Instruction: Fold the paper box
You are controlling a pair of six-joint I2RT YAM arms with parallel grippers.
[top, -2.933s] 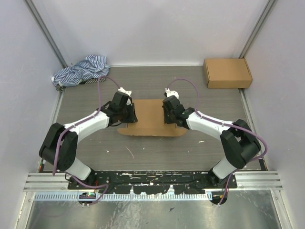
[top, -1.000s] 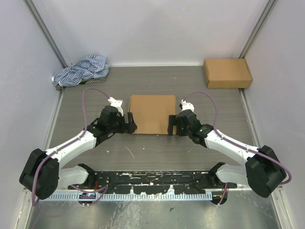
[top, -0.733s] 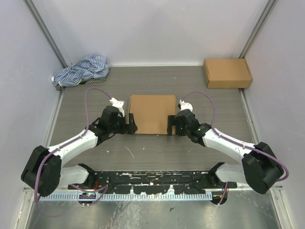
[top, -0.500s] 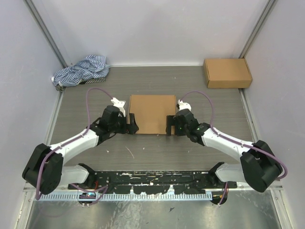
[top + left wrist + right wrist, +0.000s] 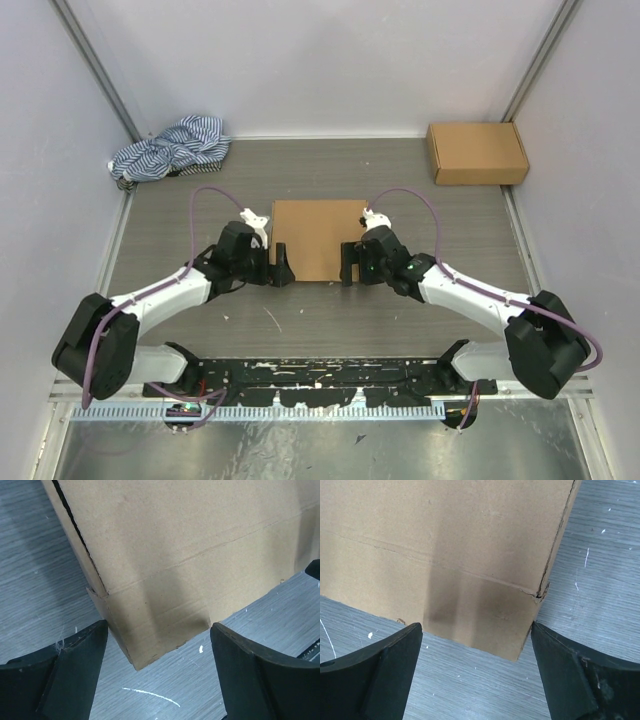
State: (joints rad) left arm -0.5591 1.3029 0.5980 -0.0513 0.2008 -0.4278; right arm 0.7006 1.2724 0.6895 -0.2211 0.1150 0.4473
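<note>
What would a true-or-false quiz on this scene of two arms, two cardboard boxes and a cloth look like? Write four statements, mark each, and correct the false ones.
1. The left gripper and the right gripper are both open. True.
2. The striped cloth lies on top of the paper box. False: it lies in the far left corner, well apart from the box.
3. The second cardboard box sits in the far right corner. True.
4. The left gripper holds the paper box in the air. False: the box rests on the table, and its near left corner lies between the open fingers.
</note>
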